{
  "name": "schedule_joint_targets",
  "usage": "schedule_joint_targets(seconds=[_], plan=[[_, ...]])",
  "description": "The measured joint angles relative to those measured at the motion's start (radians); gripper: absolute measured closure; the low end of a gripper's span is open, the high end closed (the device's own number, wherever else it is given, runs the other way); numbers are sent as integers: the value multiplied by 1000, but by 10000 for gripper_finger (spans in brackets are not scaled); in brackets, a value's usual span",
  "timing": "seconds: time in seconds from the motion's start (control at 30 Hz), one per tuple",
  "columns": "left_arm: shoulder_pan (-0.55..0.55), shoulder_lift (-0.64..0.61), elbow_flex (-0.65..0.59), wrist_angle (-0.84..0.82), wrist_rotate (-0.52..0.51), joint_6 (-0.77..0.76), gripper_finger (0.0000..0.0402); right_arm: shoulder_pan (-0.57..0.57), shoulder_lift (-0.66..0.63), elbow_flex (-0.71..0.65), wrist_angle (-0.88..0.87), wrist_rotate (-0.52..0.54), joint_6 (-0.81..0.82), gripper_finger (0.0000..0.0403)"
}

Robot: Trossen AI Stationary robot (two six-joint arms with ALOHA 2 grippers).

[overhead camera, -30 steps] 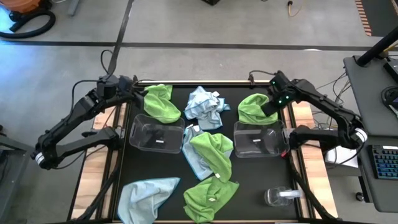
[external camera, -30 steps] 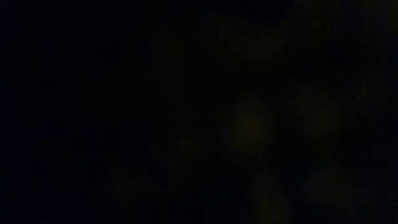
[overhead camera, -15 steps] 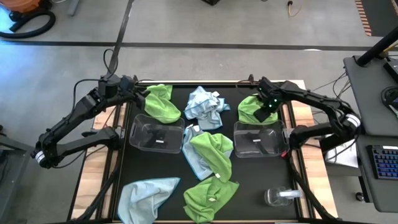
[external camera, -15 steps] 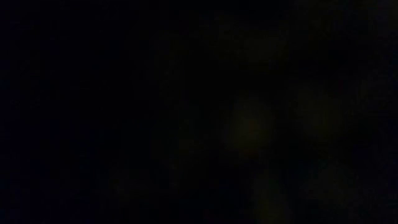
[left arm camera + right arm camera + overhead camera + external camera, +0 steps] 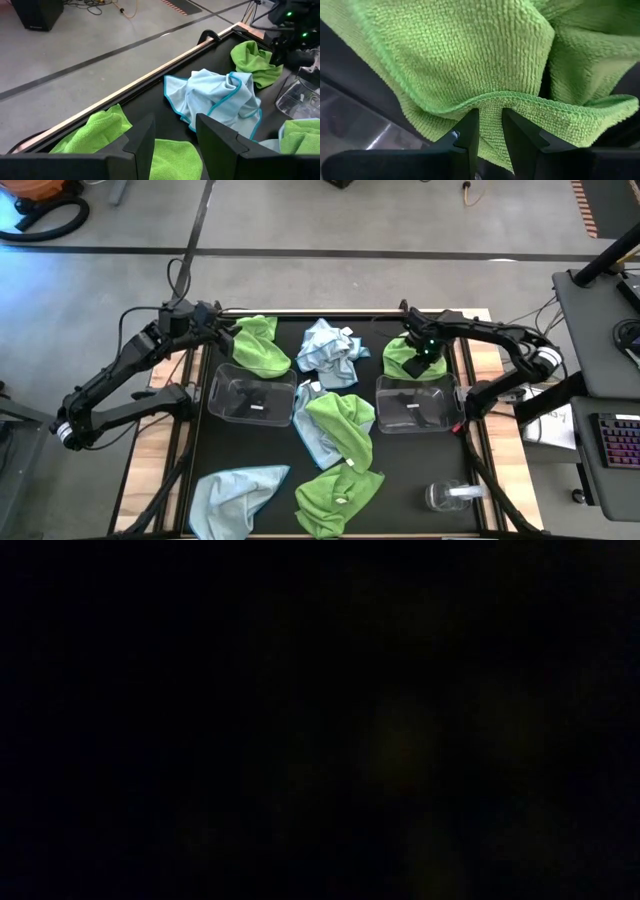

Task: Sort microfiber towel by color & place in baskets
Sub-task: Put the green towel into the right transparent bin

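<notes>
Soft, light, limp terry; likely to sag and trail when lifted, so best pinched at a raised fold or hemmed edge. Right pincer [image 5: 490, 131] narrowly parted, astride the stitched hem of the crumpled lime green microfiber towel [image 5: 408, 352], just behind the right clear rectangular plastic basket [image 5: 415, 405]; cannot tell whether pinched yet. Left pincer [image 5: 172, 142] well parted, empty, over another lime green towel [image 5: 258, 345]. Farther off, a rumpled pale blue towel [image 5: 220, 97] on the black counter [image 5: 400, 480]
</notes>
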Motion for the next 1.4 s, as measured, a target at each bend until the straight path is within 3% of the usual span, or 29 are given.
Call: schedule_joint_targets(seconds=[0.43, 0.67, 0.77, 1.4], plan=[[0, 0, 0, 2, 0, 0, 274, 0, 91, 2, 22, -17, -18, 325], [0, 0, 0, 4, -1, 0, 274, 0, 84, 1, 25, -19, -34, 385], [0, 0, 0, 4, -1, 0, 274, 0, 77, 0, 27, -20, -34, 393], [0, 0, 0, 5, -1, -1, 274, 1, -183, 84, 15, -31, 20, 394]])
